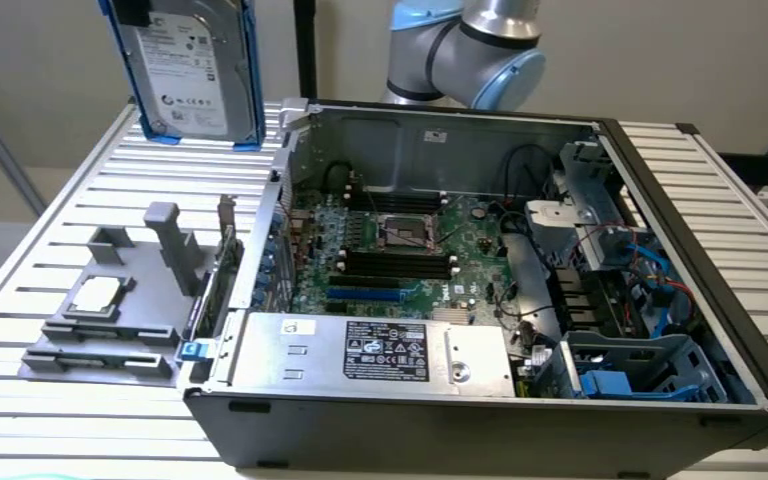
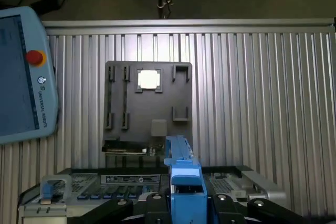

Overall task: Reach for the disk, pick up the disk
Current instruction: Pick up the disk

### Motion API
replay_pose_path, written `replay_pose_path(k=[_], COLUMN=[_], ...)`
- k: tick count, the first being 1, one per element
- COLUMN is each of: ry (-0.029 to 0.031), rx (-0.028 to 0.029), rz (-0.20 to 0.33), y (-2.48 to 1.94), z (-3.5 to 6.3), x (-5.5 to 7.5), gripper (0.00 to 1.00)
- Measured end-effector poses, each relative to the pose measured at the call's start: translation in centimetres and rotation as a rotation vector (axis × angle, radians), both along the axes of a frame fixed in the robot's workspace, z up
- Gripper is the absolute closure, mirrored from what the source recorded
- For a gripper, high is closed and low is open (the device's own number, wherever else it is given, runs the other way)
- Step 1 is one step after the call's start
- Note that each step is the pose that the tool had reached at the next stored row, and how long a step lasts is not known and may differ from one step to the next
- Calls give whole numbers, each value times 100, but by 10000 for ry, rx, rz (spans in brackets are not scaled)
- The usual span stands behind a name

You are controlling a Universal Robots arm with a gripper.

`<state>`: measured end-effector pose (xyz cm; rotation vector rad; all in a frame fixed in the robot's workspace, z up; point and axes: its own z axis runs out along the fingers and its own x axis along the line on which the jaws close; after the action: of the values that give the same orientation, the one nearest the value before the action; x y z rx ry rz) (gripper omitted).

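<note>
Exterior view close, angled down into computer case (image 1: 491, 430), wrist view high, straight down, grey fixture (image 1: 104, 335) (image 2: 157, 103) shared.

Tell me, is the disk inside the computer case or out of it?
Out: the disk is upright beside the open case, held in the gripper.

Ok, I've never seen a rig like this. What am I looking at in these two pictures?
A robot arm works over a slatted metal table. The exterior view comes from a camera off the arm; the wrist view looks down from a camera on the arm. On the table sit an open computer case and a grey fixture carrying a small square chip. The gripper holds the disk, a hard drive in a blue bracket, up above the table. The pale blue slab with a red button is a control tablet.
</note>
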<state>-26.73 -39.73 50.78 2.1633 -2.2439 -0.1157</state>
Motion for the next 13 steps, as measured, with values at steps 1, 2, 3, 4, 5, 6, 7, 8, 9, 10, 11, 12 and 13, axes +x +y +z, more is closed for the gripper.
replay_pose_path(k=[1,2,3,4,5,6,7,8,9,10,11,12,13], ry=[2,2,1,2,2,2,2,1,2,2,2,1,2], rx=[0,0,0,-1,0,-1,0,0,-1,0,0,0,0], rz=[0,-1,0,0,-1,0,0,0,0,0,-1,1,0], y=[-21,-43,-65,-87,-109,-132,-155,-178,-199,-219,-239,-256,-274], z=[2,2,2,3,3,3,2,2,3,3,3,2,2], x=[46,89,133,176,220,263,308,353,399,442,485,529,576], gripper=[68,68,68,68,68,68,68,68,68,68,68,68,68])
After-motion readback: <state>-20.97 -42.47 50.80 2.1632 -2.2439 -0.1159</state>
